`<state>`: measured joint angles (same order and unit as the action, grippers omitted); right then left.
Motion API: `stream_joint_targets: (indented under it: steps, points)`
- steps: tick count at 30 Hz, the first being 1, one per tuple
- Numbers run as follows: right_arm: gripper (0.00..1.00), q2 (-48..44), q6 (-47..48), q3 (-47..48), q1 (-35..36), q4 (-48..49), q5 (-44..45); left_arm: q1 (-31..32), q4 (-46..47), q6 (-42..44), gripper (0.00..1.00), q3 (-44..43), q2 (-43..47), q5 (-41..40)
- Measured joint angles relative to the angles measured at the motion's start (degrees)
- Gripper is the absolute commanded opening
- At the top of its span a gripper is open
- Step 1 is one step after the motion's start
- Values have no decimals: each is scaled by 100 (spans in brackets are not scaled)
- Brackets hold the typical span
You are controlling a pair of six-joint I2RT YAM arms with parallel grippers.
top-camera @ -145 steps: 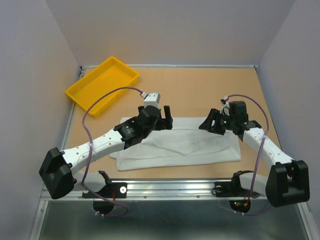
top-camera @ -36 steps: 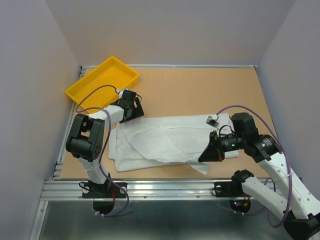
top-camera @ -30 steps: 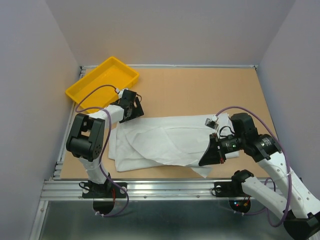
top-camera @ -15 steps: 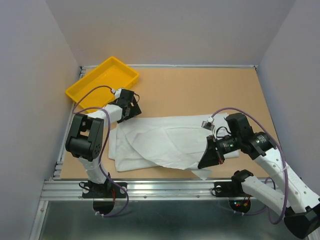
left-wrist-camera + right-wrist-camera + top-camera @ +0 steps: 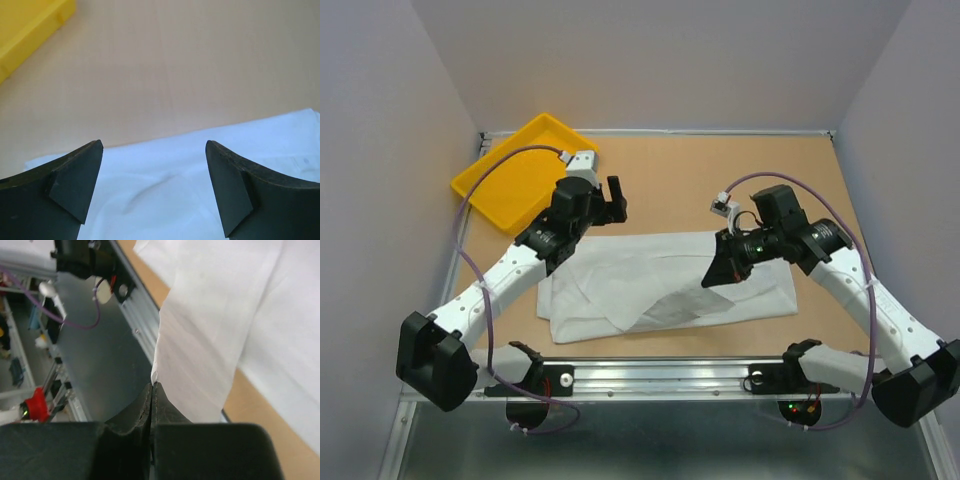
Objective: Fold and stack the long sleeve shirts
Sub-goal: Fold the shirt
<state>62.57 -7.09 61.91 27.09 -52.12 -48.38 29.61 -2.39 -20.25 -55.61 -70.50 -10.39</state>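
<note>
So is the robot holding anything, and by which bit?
The right gripper pinches the thin white fabric shirt by a lifted edge; the left gripper is open, holding nothing.

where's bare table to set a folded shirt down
Widest free patch: the far table between the yellow tray and the right wall, beyond the shirt. A narrower strip lies right of the shirt. The middle is crowded: shirt, left gripper, right gripper.

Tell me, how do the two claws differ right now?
The left gripper has its jaws wide apart and holds nothing; the right gripper is shut on a fold of the white shirt. The left gripper sits over the shirt's far edge, toward the yellow tray; the right gripper holds cloth up toward the shirt's right side. Both have black fingers.
</note>
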Motion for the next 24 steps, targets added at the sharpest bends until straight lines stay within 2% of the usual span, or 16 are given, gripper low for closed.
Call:
stream_joint_targets:
  steps: [3,6,11,15,24]
  points:
    - [1,341,-111,476,0,192,621,568,177,258,96,256,94,273]
    - [1,660,-286,796,0,444,1226,796,197,317,96,688,-55,511]
    - [1,1102,-699,901,-13,872,2192,868,79,302,96,1198,-483,815]
    - [1,1421,-1001,901,-129,1069,2787,866,-50,297,96,1244,-699,874]
    - [1,1827,-1545,538,-765,1572,3458,815,-398,240,96,1241,-520,254]
